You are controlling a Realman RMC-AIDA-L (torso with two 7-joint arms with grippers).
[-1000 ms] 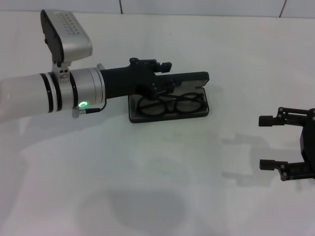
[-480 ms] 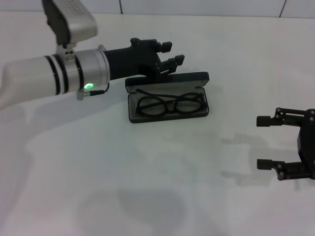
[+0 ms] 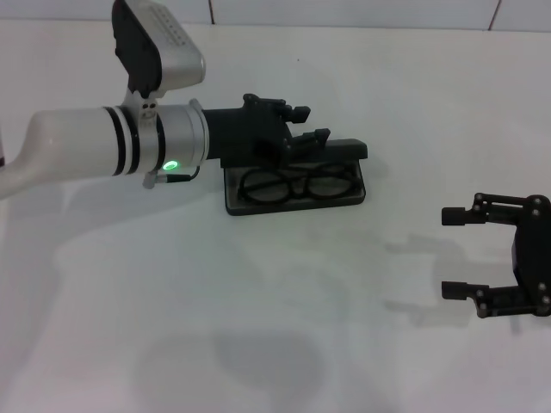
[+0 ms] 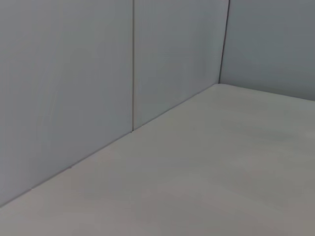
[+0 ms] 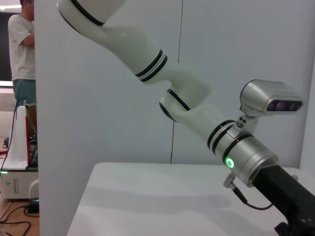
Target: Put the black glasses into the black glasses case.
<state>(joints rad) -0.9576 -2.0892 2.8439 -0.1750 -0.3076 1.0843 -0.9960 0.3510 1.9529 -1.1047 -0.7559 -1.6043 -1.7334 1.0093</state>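
The black glasses lie inside the black glasses case, folded flat on its grey lining, lenses side by side and filling the tray almost from one short edge to the other. The case sits toward the far middle of the white table, its tray flat and its lid raised only partway along the far long edge, leaning over the frames.

The left end effector reaches in from the robot's left, its long white arm sloping down from high above the table. Its two black fingers are slightly apart, one above the other, and gripping nothing; the lower one is at or just over the lid's far edge, right of its middle, though I cannot tell whether it truly touches. The black wrist body covers the case's left far corner.

The right end effector sits well apart, near the table's right edge, its fingers spread wide and empty, pointing toward the middle.

Between the case and the right end effector the table is bare, and so is the broad stretch on the near side of the case. Beyond the case, a strip of table runs to the pale back wall. The left wrist view shows only table meeting wall panels at a corner.
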